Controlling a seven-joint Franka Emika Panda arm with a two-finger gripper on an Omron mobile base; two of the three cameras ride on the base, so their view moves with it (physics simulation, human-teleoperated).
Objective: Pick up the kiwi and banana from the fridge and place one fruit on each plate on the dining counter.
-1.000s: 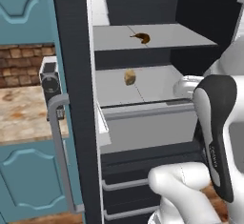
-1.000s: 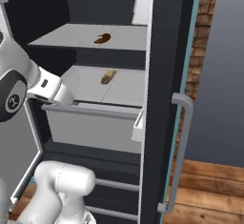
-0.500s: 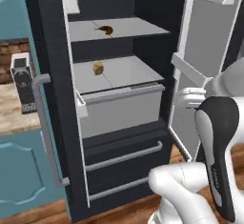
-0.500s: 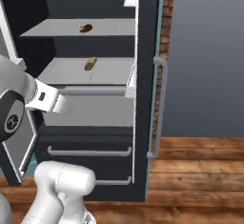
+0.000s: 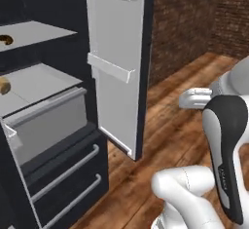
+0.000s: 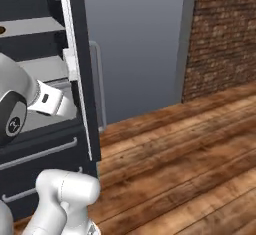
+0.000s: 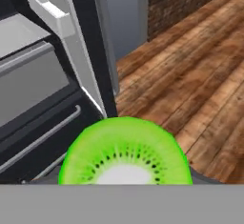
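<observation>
Shift: both base cameras have swung right since half a second back; fridge (image 5: 53, 125) slid from frame centre to the left edge, wooden floor (image 6: 190, 149) and brick wall (image 6: 225, 34) now take most of the picture. Whole scene moved together, so the base is turning, not the things.
Meaning: reads as the robot leaving the fridge with its first fruit and heading off toward the plates; no desk or plate yet in sight, so the carry looks barely begun.
Kiwi: kiwi (image 7: 125, 154) sits large and close at the bottom of the hand view, cut face toward the lens, right where the finger tips would be.
Tool: tips hidden behind the fruit; judged clamped on the kiwi, since it hangs there with nothing under it but floor.
Banana: banana (image 5: 5, 39) lies on the upper fridge shelf at the far left edge of the left base view, partly cut off. Second trip needed.
Other item: tan lumpy thing (image 5: 4, 85) on the shelf below, untouched.
Left base view alone: shelf contents and the inner face of the open door (image 5: 116, 62) with its white bins.
Right base view alone: door edge-on, grey wall behind, arm's elbow.
Hand view alone: the held fruit.
</observation>
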